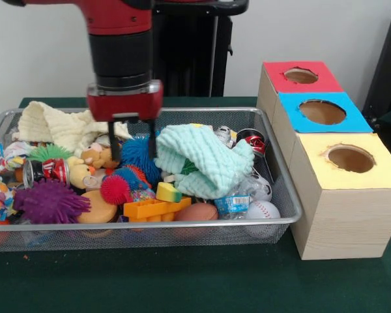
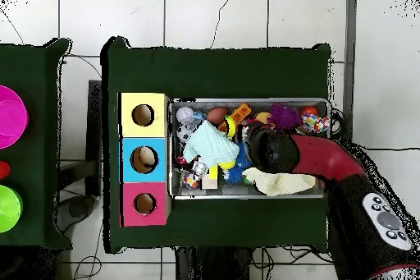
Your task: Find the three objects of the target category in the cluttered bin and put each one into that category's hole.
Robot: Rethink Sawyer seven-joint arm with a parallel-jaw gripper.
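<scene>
My gripper (image 1: 134,155) hangs down into the wire mesh bin (image 1: 293,212), open. Its two black fingers (image 1: 115,149) stand on either side of a blue spiky ball (image 1: 142,164); I cannot tell whether they touch it. Just below it lies a red spiky ball (image 1: 115,190); a purple one and a green one (image 1: 49,153) lie further left. A mint green cloth (image 1: 205,166) lies right of the gripper. In the overhead view the arm's wrist (image 2: 275,150) hides the gripper over the bin (image 2: 246,196).
Three boxes with holes stand beside the bin: red (image 1: 300,77), blue (image 1: 320,112), yellow (image 1: 350,158). Also in the bin are a cream cloth (image 1: 58,127), a soda can (image 1: 45,171), an orange block (image 1: 153,208), a baseball (image 1: 262,210) and a brown football (image 1: 197,212).
</scene>
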